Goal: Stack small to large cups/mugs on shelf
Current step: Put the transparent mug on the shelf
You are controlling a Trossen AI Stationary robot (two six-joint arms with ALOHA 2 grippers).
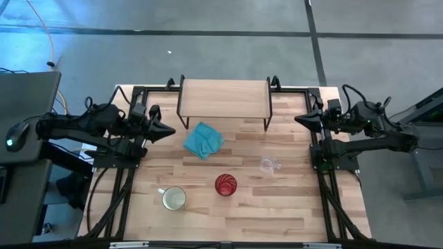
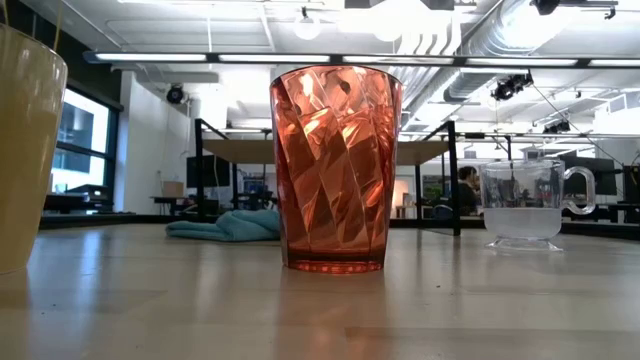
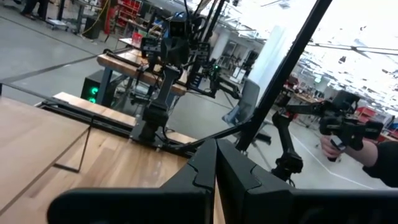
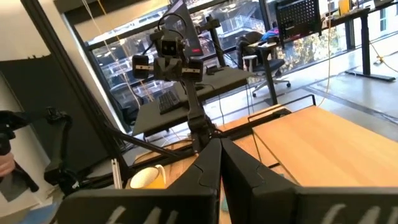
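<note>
The red tumbler (image 1: 225, 185) stands upright on the table, near the middle; in the low view the tumbler (image 2: 335, 168) fills the centre. The clear glass cup (image 1: 269, 165) stands to its right and slightly farther back; the low view has that cup (image 2: 524, 205) at right. The cream-yellow mug (image 1: 174, 198) stands toward the near left, its side (image 2: 25, 150) at the low view's left edge. The shelf (image 1: 224, 98) stands on its black legs at the far edge. My left gripper (image 1: 169, 129) is shut at the table's left side; my right gripper (image 1: 300, 120) is shut at the right side. Both hover, touching nothing.
A teal cloth (image 1: 203, 140) lies crumpled on the table just in front of the shelf's left part. Black arm frames (image 1: 118, 180) run along both table sides. A person's hand (image 3: 339, 146) shows in the room beyond the table.
</note>
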